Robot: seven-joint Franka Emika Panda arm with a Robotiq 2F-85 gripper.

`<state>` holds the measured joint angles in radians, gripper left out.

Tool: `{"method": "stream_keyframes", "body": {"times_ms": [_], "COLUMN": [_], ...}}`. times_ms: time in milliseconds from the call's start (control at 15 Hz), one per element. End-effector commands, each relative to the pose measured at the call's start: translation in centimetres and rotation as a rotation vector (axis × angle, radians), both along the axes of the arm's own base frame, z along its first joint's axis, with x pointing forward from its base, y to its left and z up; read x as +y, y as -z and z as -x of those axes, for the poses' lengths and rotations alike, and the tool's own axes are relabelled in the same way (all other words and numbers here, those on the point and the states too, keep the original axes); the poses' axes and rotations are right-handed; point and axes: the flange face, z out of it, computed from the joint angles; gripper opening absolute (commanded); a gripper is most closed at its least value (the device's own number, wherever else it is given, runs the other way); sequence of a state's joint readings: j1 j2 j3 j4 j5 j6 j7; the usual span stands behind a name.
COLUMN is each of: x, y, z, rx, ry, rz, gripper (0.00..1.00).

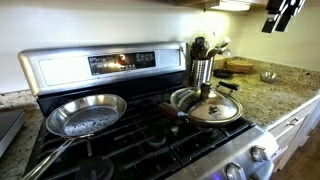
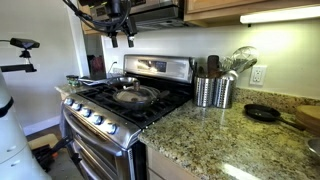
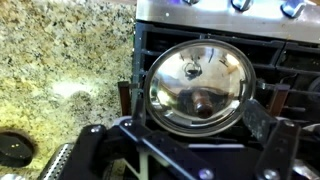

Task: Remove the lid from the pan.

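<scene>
Lid (image 3: 198,85) polished steel: rigid, probably light and slippery; seated on pan (image 1: 180,98); grasp by central knob (image 3: 205,100); pincer (image 2: 121,36) hangs above, jaws apart.

I'm scanning for lettering and can read nothing: the stove's control panel (image 1: 122,62) shows bright marks, but they're too blurred for me to make out.

A shiny silver frying pan (image 1: 88,114) sits on the stove's (image 1: 120,62) black grate. On the speckled granite bench (image 1: 272,97) beside it stand two steel utensil holders (image 2: 213,92), with a small bowl (image 1: 268,76) and a black skillet (image 2: 262,113) farther along.
</scene>
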<state>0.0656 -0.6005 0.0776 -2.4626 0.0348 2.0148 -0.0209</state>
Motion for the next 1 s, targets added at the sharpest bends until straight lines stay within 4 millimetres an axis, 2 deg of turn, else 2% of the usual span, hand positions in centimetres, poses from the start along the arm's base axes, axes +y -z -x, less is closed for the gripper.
{"method": "stream_keyframes", "body": {"times_ms": [0, 200, 267, 400, 667, 933], "x": [1.3, 1.7, 1.9, 2.0, 2.0, 1.7], "y": [3.2, 5.5, 4.4, 5.3, 5.3, 7.6], "z": [0.6, 0.9, 0.4, 0.7, 0.7, -0.1], "rx": [-0.071, -0.058, -0.041, -0.033, -0.033, -0.062], "ry": [0.033, 0.074, 0.037, 0.048, 0.053, 0.042], "rz": [0.023, 0.030, 0.017, 0.020, 0.020, 0.064], "gripper": [1.00, 1.00, 1.00, 1.00, 1.00, 1.00]}}
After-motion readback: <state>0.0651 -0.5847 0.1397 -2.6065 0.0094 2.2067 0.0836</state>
